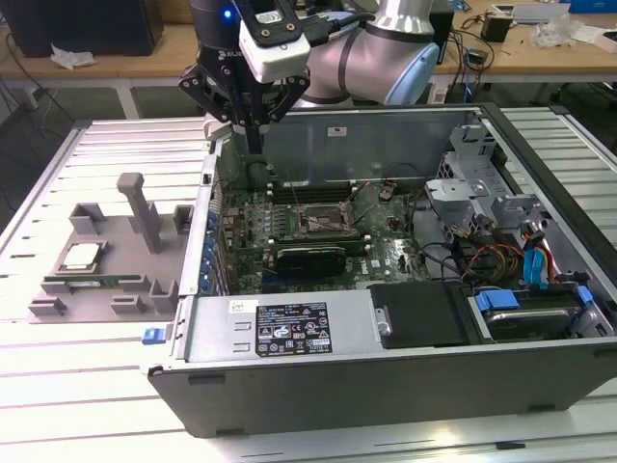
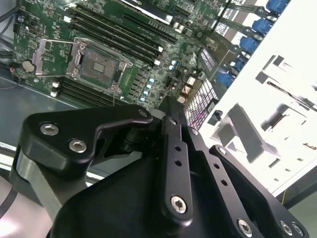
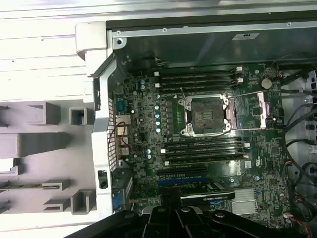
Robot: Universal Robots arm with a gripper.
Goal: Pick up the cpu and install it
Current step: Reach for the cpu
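Note:
The cpu [image 1: 82,256], a small silver square, lies flat on the grey holder plate [image 1: 145,280] outside the case, at the exterior view's left. My gripper [image 1: 253,145] hangs above the back left corner of the open computer case, well apart from the cpu, with its black fingers [image 2: 171,111] pressed together and nothing between them. The square metal-framed socket [image 1: 323,224] on the green motherboard sits open and bare inside; it also shows in both wrist views [image 3: 205,115] [image 2: 96,64].
The computer case [image 1: 289,333] lies open on a slatted metal table [image 1: 58,386]. On the holder plate stands a tall grey post [image 1: 143,207], with a long thin green stick [image 1: 92,282] in front. Cables and drive bays [image 1: 501,241] fill the case's right side.

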